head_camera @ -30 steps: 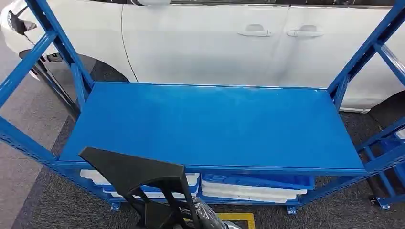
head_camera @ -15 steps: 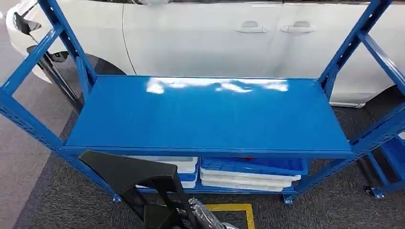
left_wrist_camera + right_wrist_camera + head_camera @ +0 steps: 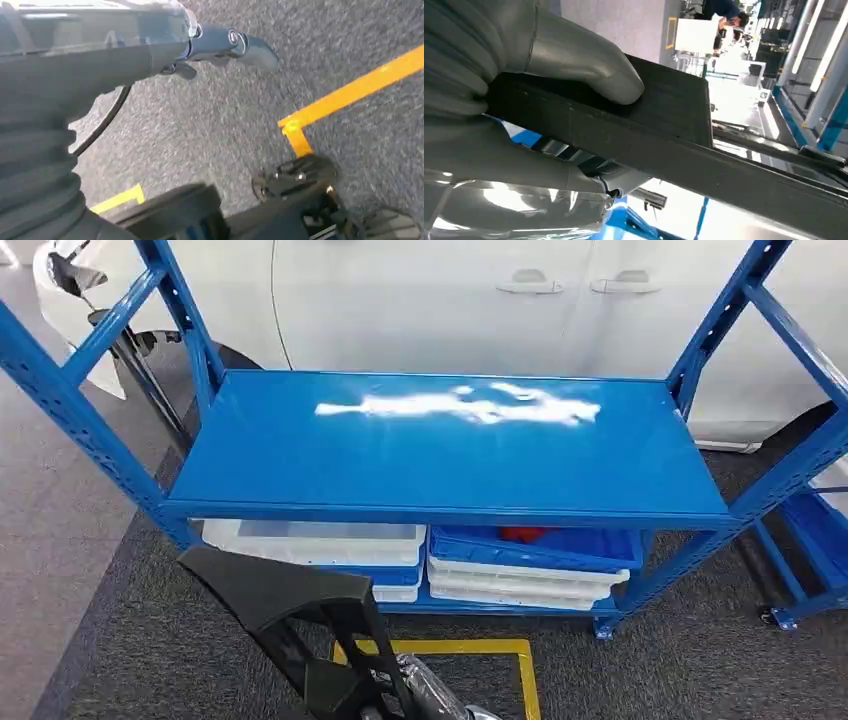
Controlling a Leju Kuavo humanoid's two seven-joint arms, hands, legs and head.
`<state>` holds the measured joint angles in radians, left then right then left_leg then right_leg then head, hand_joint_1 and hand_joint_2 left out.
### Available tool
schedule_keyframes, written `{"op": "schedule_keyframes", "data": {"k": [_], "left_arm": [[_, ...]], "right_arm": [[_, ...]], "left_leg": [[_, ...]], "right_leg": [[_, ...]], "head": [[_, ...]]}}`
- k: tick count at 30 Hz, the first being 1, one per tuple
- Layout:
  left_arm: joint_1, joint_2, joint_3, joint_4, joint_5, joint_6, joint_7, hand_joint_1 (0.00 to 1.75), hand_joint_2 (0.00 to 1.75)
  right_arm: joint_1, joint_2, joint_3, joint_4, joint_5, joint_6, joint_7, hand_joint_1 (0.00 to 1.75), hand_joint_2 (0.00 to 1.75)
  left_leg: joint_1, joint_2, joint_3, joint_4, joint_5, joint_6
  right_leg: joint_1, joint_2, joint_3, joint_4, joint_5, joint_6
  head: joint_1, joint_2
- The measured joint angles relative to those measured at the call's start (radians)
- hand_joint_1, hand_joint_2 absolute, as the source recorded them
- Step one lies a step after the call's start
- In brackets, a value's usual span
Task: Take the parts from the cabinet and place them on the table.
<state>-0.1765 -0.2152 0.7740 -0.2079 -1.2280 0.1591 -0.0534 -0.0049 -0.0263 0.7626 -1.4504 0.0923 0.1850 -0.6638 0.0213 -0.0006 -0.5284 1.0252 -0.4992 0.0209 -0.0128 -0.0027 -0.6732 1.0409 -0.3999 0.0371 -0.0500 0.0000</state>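
I hold a flat black plastic part [image 3: 270, 595] low in the head view, in front of the blue rack. In the right wrist view my right hand [image 3: 499, 100] grips this black part [image 3: 664, 125], thumb [image 3: 584, 60] pressed on its flat face and fingers under it. The plastic-wrapped right hand [image 3: 430, 695] shows at the head view's bottom edge. The blue shelf top [image 3: 450, 460] is bare and glossy. My left hand [image 3: 220, 42] hangs over the carpet, fingers stretched out, holding nothing.
Under the shelf sit a white tray [image 3: 320, 540] and stacked blue and white trays [image 3: 540, 560] with something red [image 3: 525, 534] inside. A white car [image 3: 450, 300] stands behind the rack. Yellow tape [image 3: 480, 648] marks the dark carpet. Another blue rack [image 3: 815, 540] stands at right.
The camera has shifted: the rack now sits higher and farther in the picture and the lower trays have come into view. The black part stays in my right hand.
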Motion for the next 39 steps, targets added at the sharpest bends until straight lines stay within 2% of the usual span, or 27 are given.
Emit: {"op": "schedule_keyframes", "data": {"k": [1,3,4,5,7,8,9,10,11,14,15,16,18,19,20,21,23,24,25,26,30,31,33,34,35,37,39], "left_arm": [[-0.002,0.0,0.0,0.0,0.0,0.0,0.0,0.0,1.75],[-0.001,0.0,0.0,0.0,0.0,0.0,0.0,0.0,1.75],[0.0,0.0,0.0,0.0,-0.001,0.0,0.0,0.0,1.75],[0.0,0.0,0.0,0.0,-0.003,-0.001,0.0,0.0,1.75],[0.0,0.0,0.0,0.0,-0.005,-0.001,0.0,0.0,1.75],[-0.001,0.0,0.0,0.0,-0.006,-0.001,0.002,0.0,1.75],[-0.002,0.0,0.0,0.0,-0.006,-0.001,0.003,0.0,1.75],[-0.002,-0.002,-0.001,0.0,-0.006,-0.001,0.003,0.0,1.75],[-0.002,-0.002,-0.001,0.0,-0.005,-0.001,0.002,0.0,1.75],[-0.003,-0.003,-0.001,0.0,-0.005,-0.001,-0.003,0.0,1.75],[0.0,-0.003,-0.001,0.0,-0.005,-0.001,-0.004,0.0,1.75],[0.001,-0.002,-0.001,0.0,-0.006,-0.001,-0.003,0.0,1.75],[0.002,-0.002,-0.001,0.0,-0.007,-0.004,-0.004,0.0,1.75],[0.002,-0.002,-0.001,0.0,-0.007,-0.004,-0.004,0.0,1.75],[0.002,-0.002,-0.001,0.0,-0.007,-0.005,-0.004,0.0,1.75],[0.002,-0.002,-0.001,0.0,-0.007,-0.005,-0.004,0.0,1.75],[0.002,-0.001,-0.001,0.0,-0.007,-0.005,-0.004,0.0,1.75],[0.001,0.0,-0.001,0.0,-0.008,-0.005,-0.004,0.0,1.75],[-0.002,0.0,-0.001,0.0,-0.009,-0.005,-0.004,0.0,1.75],[-0.003,0.0,-0.002,0.0,-0.009,-0.004,-0.007,0.0,1.75],[0.004,-0.002,-0.002,0.0,-0.01,-0.004,-0.011,0.0,1.75],[0.002,-0.002,-0.002,0.0,-0.01,-0.004,-0.011,0.0,1.75],[0.001,-0.002,-0.002,0.0,-0.011,-0.004,-0.012,0.0,1.75],[0.002,-0.002,-0.002,0.0,-0.011,-0.004,-0.012,0.0,1.75],[0.004,-0.002,-0.002,0.0,-0.011,-0.004,-0.012,0.0,1.75],[0.004,-0.002,-0.002,0.0,-0.011,-0.004,-0.012,0.0,1.75],[0.004,-0.002,-0.003,0.0,-0.011,-0.004,-0.012,0.0,1.75]], "right_arm": [[0.001,0.0,-0.001,0.0,0.0,0.0,0.0,1.75,1.75],[0.001,0.0,-0.002,0.0,0.0,0.0,0.0,1.75,1.75],[0.002,0.0,-0.002,0.0,0.0,0.0,0.0,1.75,1.75],[0.002,0.0,-0.003,0.001,0.003,-0.001,0.0,1.75,1.75],[0.001,0.0,-0.004,0.002,0.006,0.0,0.001,1.75,1.75],[-0.001,0.0,-0.005,0.002,0.006,0.003,0.001,1.75,1.75],[-0.003,0.0,-0.005,0.002,0.006,0.006,0.001,1.75,1.75],[-0.007,0.003,-0.006,0.002,0.006,0.014,0.001,1.75,1.75],[-0.006,0.006,-0.007,0.002,0.006,0.021,0.001,1.75,1.75],[-0.003,0.006,-0.009,0.002,0.006,0.026,0.001,1.75,1.75],[-0.002,0.007,-0.01,0.003,0.006,0.027,0.001,1.75,1.75],[-0.001,0.008,-0.011,0.003,0.006,0.027,0.001,1.75,1.75],[0.002,0.008,-0.014,0.004,0.006,0.029,0.001,1.75,1.75],[0.003,0.008,-0.015,0.005,0.007,0.03,0.001,1.75,1.75],[0.004,0.008,-0.016,0.005,0.008,0.03,0.001,1.75,1.75],[0.004,0.008,-0.017,0.005,0.01,0.03,0.001,1.75,1.75],[0.005,0.008,-0.018,0.005,0.013,0.03,0.001,1.75,1.75],[0.005,0.008,-0.018,0.005,0.015,0.029,0.001,1.75,1.75],[0.005,0.008,-0.019,0.005,0.017,0.028,0.001,1.75,1.75],[0.005,0.008,-0.019,0.004,0.018,0.027,0.001,1.75,1.75],[0.009,0.006,-0.022,0.005,0.021,0.024,0.001,1.75,1.75],[0.01,0.005,-0.023,0.005,0.021,0.023,0.001,1.75,1.75],[0.011,0.005,-0.023,0.005,0.021,0.023,0.001,1.75,1.75],[0.011,0.004,-0.023,0.005,0.021,0.023,0.0,1.75,1.75],[0.012,0.004,-0.023,0.005,0.021,0.023,0.001,1.75,1.75],[0.013,0.003,-0.023,0.005,0.021,0.023,0.001,1.75,1.75],[0.013,0.003,-0.023,0.005,0.021,0.023,0.001,1.75,1.75]], "left_leg": [[0.0,0.0,-0.013,0.0,0.013,0.007],[-0.002,0.001,-0.043,0.001,0.038,0.009],[-0.003,0.003,-0.06,0.002,0.05,0.009],[-0.004,0.004,-0.074,0.002,0.061,0.009],[-0.006,0.004,-0.102,0.002,0.083,0.006],[-0.007,0.004,-0.114,0.002,0.093,0.004],[-0.008,0.002,-0.121,0.002,0.104,0.001],[-0.012,0.001,-0.126,0.004,0.112,-0.006],[-0.008,0.002,-0.123,-0.002,0.122,-0.012],[-0.004,0.002,-0.121,-0.019,0.152,-0.031],[-0.002,0.002,-0.126,-0.011,0.138,-0.034],[-0.003,0.001,-0.14,0.02,0.077,-0.038],[-0.002,0.001,-0.171,0.15,-0.05,-0.043],[-0.002,0.001,-0.185,0.232,-0.091,-0.047],[-0.002,0.001,-0.187,0.285,-0.092,-0.049],[-0.002,0.001,-0.175,0.302,-0.062,-0.049],[-0.002,0.001,-0.1,0.234,0.017,-0.049],[-0.002,0.001,-0.027,0.142,0.025,-0.046],[-0.003,0.001,0.041,0.049,-0.018,-0.044],[-0.008,-0.002,0.084,-0.031,-0.052,-0.037],[-0.006,0.007,0.05,-0.024,-0.024,-0.003],[-0.007,0.008,0.037,-0.023,-0.011,0.003],[-0.008,0.009,0.007,-0.022,0.013,0.01],[-0.009,0.01,-0.007,-0.021,0.025,0.01],[-0.01,0.011,-0.024,-0.02,0.037,0.009],[-0.011,0.012,-0.06,-0.014,0.06,0.006],[-0.012,0.01,-0.087,-0.009,0.078,0.001]], "right_leg": [[-0.001,0.0,-0.015,0.039,-0.062,0.004],[-0.002,0.0,-0.049,0.184,-0.183,0.013],[-0.002,0.0,-0.059,0.254,-0.207,0.015],[-0.002,0.0,-0.056,0.289,-0.2,0.014],[-0.001,0.0,0.01,0.237,-0.134,0.007],[0.001,0.001,0.068,0.164,-0.108,0.0],[0.004,0.002,0.143,0.065,-0.104,-0.011],[0.012,0.002,0.215,-0.041,-0.146,-0.022],[0.013,0.001,0.218,-0.049,-0.142,-0.019],[0.02,0.003,0.203,-0.06,-0.116,-0.038],[0.008,-0.003,0.196,-0.071,-0.096,-0.047],[0.01,-0.003,0.181,-0.074,-0.081,-0.057],[0.011,-0.004,0.151,-0.073,-0.057,-0.061],[0.013,-0.005,0.131,-0.072,-0.043,-0.062],[0.014,-0.006,0.112,-0.068,-0.03,-0.061],[0.014,-0.007,0.092,-0.064,-0.019,-0.06],[0.013,-0.008,0.054,-0.051,0.0,-0.054],[0.013,-0.007,0.034,-0.039,0.008,-0.048],[0.015,-0.007,0.022,-0.027,0.013,-0.043],[0.018,-0.009,0.014,-0.016,0.017,-0.038],[0.011,-0.007,0.006,-0.016,0.042,-0.014],[0.009,-0.004,-0.006,0.008,-0.011,-0.007],[0.005,-0.003,-0.038,0.134,-0.143,0.006],[0.004,-0.003,-0.051,0.206,-0.184,0.01],[0.003,-0.003,-0.058,0.265,-0.195,0.012],[0.001,-0.002,-0.021,0.272,-0.133,0.01],[0.002,-0.002,0.095,0.128,-0.081,-0.003]], "head": [[0.0,0.0],[0.0,0.0],[0.0,0.0],[0.0,0.0],[0.0,0.0],[0.0,0.0],[0.0,0.0],[0.0,0.0],[-0.002,0.0],[0.0,0.0],[0.0,0.0],[0.0,0.0],[0.0,0.0],[0.0,0.0],[0.0,0.0],[0.0,0.0],[0.0,0.0],[0.0,0.0],[0.0,0.0],[0.0,0.0],[0.0,0.0],[0.0,0.0],[0.0,0.0],[0.0,0.0],[0.0,0.0],[0.0,0.0],[0.0,0.0]]}}
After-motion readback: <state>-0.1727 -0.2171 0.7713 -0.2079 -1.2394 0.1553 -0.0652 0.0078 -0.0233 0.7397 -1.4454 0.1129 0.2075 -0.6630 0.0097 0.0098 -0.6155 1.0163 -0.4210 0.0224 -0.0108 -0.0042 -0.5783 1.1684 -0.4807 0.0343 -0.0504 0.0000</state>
